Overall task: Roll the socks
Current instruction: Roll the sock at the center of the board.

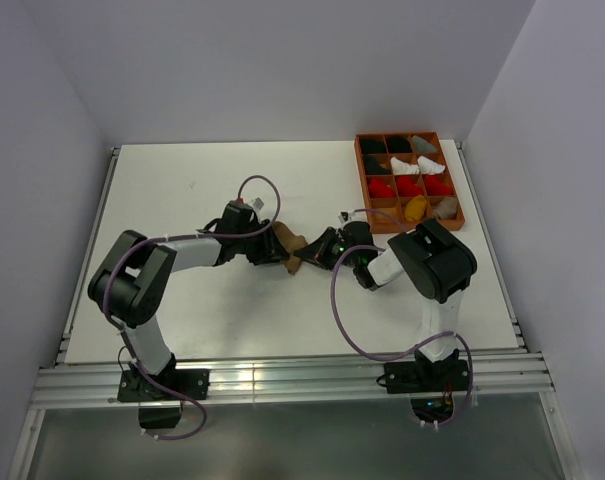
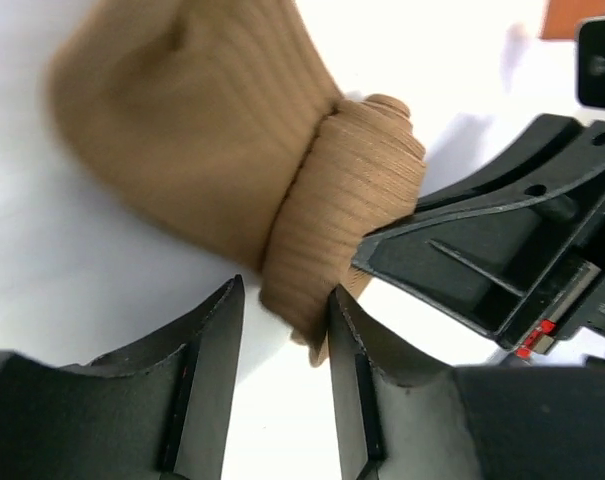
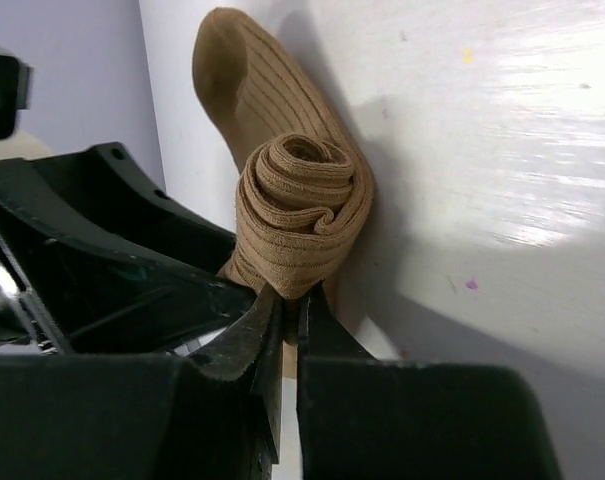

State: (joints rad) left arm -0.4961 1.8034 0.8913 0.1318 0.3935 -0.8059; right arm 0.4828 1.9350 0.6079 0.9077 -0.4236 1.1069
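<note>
A tan ribbed sock (image 1: 294,242) lies mid-table, partly rolled into a tight coil (image 3: 304,205) with its toe end still flat (image 2: 182,120). My right gripper (image 3: 294,300) is shut on the coil's lower edge, pinching the fabric between its fingertips. My left gripper (image 2: 285,305) faces it from the other side with its jaws apart. The roll's end (image 2: 332,250) rests against the inner face of one left finger (image 2: 350,345), and the other finger stands free of the sock. In the top view the left gripper (image 1: 278,250) and right gripper (image 1: 318,251) meet at the sock.
An orange compartment tray (image 1: 359,180) at the back right holds several rolled sock bundles in black, grey, white and red, plus a mustard one (image 1: 415,207). White walls close in the table on three sides.
</note>
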